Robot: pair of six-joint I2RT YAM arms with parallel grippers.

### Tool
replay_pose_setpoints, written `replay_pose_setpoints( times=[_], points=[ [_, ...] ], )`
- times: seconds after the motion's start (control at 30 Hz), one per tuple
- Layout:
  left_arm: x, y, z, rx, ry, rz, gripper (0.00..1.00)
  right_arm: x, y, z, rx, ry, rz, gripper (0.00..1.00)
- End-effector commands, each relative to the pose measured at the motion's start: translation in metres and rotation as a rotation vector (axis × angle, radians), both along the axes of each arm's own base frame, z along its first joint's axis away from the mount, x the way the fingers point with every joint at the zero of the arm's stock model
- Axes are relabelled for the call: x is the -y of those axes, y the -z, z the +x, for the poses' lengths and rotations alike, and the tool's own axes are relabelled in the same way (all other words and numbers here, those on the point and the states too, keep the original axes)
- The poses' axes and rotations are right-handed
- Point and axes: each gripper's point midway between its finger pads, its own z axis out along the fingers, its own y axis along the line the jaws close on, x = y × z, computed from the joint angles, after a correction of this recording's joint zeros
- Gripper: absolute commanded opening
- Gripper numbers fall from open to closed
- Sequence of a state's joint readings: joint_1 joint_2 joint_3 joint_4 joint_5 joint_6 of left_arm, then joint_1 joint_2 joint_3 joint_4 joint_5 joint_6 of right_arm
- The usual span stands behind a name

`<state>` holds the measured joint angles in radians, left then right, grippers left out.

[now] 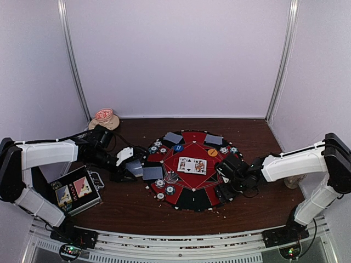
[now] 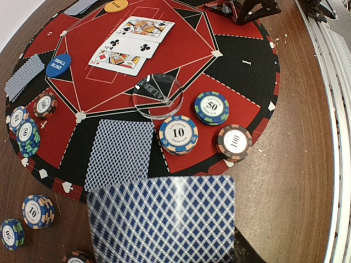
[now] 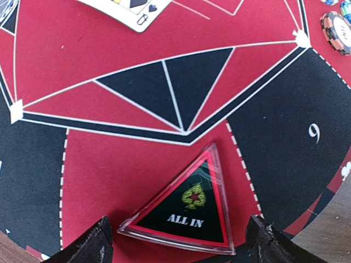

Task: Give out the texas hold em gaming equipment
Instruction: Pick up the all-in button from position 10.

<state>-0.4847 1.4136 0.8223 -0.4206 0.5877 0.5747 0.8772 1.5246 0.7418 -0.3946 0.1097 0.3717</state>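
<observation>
A blue-backed card point(image 2: 164, 219) hangs pinched in the narrow left tool point(image 1: 133, 166), seemingly mid-deal; the wide right tool point(image 3: 181, 241) straddles the ALL IN marker point(image 3: 186, 205) and must close next.

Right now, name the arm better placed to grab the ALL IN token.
Right. The right gripper stands open astride the token, a finger on either side; the left gripper is shut on a card.

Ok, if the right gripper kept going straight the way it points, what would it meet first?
Most likely the triangular ALL IN marker, which lies on the mat directly ahead, between the open fingers of the right gripper. Depth is unclear, so it could pass just above it.
</observation>
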Motion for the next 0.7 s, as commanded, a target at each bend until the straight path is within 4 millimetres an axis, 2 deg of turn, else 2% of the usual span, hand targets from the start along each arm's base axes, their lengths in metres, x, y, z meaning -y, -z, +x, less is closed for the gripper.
replay_pose_setpoints(
  times=[0.0, 0.13, 0.43, 0.67],
  points=[
    [0.004, -0.011, 0.002, 0.035, 0.012, -0.030, 0.46, 0.009, -0.006, 0.012, 0.043, 0.048, -0.020, 0.84],
    [0.003, -0.011, 0.002, 0.035, 0.011, -0.030, 0.46, 0.008, -0.004, 0.013, 0.039, 0.047, -0.014, 0.78],
    [0.003, -0.011, 0.002, 0.036, 0.012, -0.029, 0.46, 0.000, 0.001, 0.011, 0.017, 0.020, 0.011, 0.58],
    [0.003, -0.010, 0.003, 0.036, 0.009, -0.027, 0.45, -0.013, -0.015, 0.018, 0.042, -0.003, 0.047, 0.53]
  ],
)
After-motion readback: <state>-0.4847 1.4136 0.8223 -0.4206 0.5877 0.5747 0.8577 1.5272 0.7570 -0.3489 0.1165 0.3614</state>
